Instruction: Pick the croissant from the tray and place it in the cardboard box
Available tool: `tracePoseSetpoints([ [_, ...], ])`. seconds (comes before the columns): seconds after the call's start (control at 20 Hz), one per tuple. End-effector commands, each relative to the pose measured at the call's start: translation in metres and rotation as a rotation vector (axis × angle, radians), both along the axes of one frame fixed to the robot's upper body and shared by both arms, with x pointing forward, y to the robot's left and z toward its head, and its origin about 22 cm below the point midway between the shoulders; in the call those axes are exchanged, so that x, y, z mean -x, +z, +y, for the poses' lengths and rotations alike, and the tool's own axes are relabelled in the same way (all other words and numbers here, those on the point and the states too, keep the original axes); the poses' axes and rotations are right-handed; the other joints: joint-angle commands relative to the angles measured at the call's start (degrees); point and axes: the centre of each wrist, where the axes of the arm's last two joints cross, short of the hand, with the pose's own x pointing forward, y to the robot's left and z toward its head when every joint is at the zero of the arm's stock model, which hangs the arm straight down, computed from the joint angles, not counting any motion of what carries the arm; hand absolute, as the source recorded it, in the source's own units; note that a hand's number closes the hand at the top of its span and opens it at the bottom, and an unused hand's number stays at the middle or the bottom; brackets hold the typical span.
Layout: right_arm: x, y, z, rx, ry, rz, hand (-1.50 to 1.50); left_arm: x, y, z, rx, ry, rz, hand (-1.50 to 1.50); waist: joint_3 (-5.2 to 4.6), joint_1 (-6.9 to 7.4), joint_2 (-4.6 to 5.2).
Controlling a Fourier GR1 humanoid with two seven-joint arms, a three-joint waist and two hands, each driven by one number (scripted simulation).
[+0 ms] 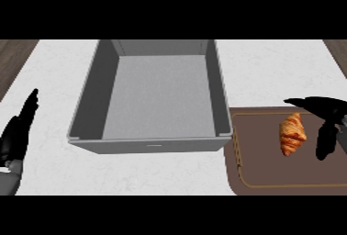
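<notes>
Croissant (293, 134) is lying lengthwise on the brown tray (271, 176), right hand (327, 123) arching beside it with fingers (326, 142) spread, holding nothing (likely light, flaky, crushable, so best pinched across the thick middle), left hand (17, 133) resting open on the worktop (136, 174), grey cardboard box (89, 87) sitting beyond.

You see only part of the right hand (324, 120): the picture's right edge cuts off its palm and wrist, but its fingers can be seen not to touch the croissant (292, 134). The tray (271, 179) runs out past the right edge as well. The left hand (18, 131) shows edge-on (just a thin dark shape), its forearm cut off at the lower left corner.
</notes>
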Motion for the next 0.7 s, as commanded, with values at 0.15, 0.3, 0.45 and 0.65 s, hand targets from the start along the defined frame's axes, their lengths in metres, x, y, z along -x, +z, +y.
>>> tracePoseSetpoints([
  [0.15,0.004,-0.008,-0.006,-0.083,0.025,0.015,-1.50,0.010,-0.006,-0.011,0.012,-0.004,0.004,0.00,0.01,-0.03,-0.10],
  [0.3,-0.009,0.012,0.014,-0.096,0.056,0.016,-1.50,0.002,0.007,-0.005,0.008,-0.011,0.004,0.00,0.01,0.04,-0.07],
  [0.45,-0.001,-0.002,0.023,-0.106,0.079,-0.008,-1.50,-0.005,-0.003,0.001,0.025,0.010,0.006,0.00,0.00,-0.14,-0.02],
  [0.65,0.009,0.002,0.056,-0.083,0.074,0.023,-1.50,0.016,-0.004,0.000,-0.013,-0.001,0.013,0.00,0.00,-0.13,-0.19],
])
